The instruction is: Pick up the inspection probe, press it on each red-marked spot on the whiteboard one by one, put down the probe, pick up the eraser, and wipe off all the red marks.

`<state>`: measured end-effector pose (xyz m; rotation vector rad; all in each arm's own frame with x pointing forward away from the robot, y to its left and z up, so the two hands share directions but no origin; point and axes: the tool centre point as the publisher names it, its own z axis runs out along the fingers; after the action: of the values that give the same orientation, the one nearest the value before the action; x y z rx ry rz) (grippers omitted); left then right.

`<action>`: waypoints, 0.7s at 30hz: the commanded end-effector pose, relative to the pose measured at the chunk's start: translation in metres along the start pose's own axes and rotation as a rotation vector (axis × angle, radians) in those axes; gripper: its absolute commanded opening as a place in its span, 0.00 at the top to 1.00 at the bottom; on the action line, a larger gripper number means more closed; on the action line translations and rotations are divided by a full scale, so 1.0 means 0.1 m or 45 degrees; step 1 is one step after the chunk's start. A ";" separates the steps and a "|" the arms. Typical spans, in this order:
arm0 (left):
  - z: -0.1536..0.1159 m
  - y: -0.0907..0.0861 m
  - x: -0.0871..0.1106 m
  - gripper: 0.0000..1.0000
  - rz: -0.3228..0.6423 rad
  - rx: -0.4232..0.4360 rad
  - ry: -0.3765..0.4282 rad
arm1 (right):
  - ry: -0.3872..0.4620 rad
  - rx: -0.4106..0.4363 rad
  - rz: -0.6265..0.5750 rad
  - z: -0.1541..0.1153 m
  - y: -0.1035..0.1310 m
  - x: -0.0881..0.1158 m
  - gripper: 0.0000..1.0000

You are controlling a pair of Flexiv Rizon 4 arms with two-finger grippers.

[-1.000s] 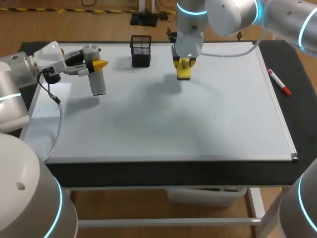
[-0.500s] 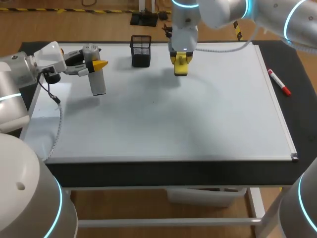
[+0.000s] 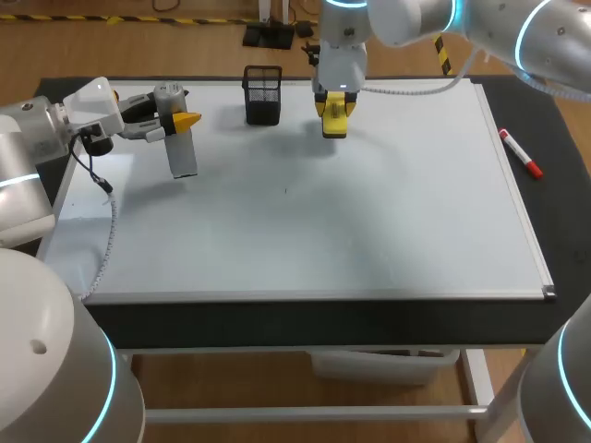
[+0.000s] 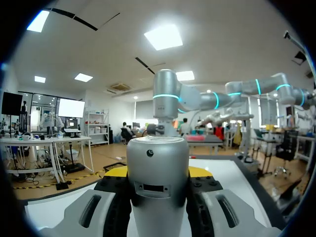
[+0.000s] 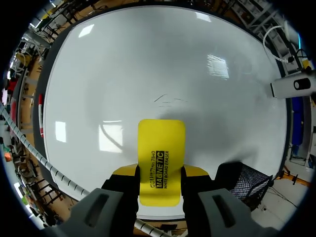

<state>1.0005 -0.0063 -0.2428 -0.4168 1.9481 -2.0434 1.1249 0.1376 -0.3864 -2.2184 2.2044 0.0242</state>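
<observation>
Yellow eraser [image 5: 161, 158] gripped in right pincer [image 5: 160, 174], a finger on each side. It hangs at the far edge of the whiteboard [image 3: 369, 221], just right of a black mesh holder [image 3: 263, 93]. The eraser is held clear of the board. Left pincer [image 3: 175, 122] is clenched on the silver probe [image 3: 182, 152], near the board's far left corner. The probe hangs tilted, lower end toward the board; contact not clear. Left wrist view shows the probe's round end between the fingers. There's a faint grey scribble [image 5: 168, 100] near the board's middle, ahead of the eraser. Red marker [image 3: 522, 154] lies on the black table [image 3: 563, 194], just beside the board's right edge.
</observation>
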 end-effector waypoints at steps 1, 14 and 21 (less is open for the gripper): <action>0.00 -0.01 0.00 1.00 0.002 0.000 -0.001 | 0.010 -0.034 -0.002 0.06 -0.14 -0.04 1.00; 0.00 -0.01 0.00 1.00 0.002 0.000 -0.001 | 0.018 -0.068 -0.005 0.18 -0.34 -0.06 1.00; 0.00 -0.01 0.00 1.00 0.002 0.000 -0.001 | 0.023 -0.080 -0.013 0.22 -0.42 -0.08 1.00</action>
<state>1.0005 -0.0063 -0.2428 -0.4168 1.9481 -2.0433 1.1575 0.1425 -0.4055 -2.2488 2.2159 0.0508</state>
